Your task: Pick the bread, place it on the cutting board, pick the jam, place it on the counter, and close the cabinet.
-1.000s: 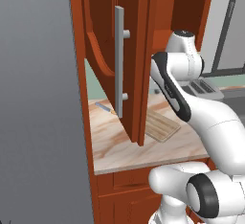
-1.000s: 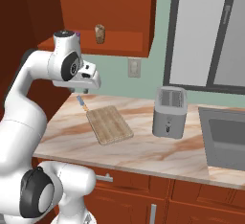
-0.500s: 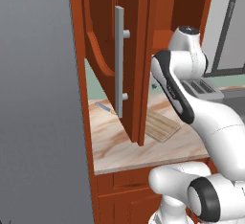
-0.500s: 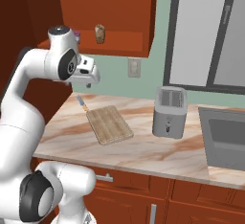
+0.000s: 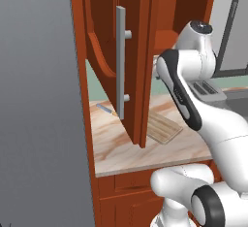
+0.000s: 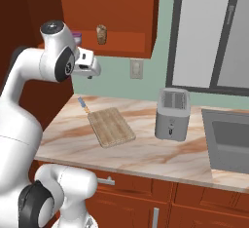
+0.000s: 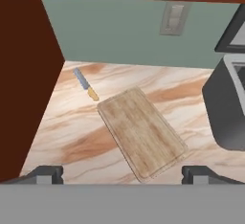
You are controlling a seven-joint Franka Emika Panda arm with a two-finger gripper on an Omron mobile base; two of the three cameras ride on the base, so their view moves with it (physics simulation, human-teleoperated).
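Marbled beige counter lies below your released claw, bare grooved light-wood cutting board just beyond its fingertips; small tan-brown bread sits on the cabinet shelf.

Bread in cabinet, above counter

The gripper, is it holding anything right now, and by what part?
Nothing is held. The gripper is open, with the cutting board and a knife below.
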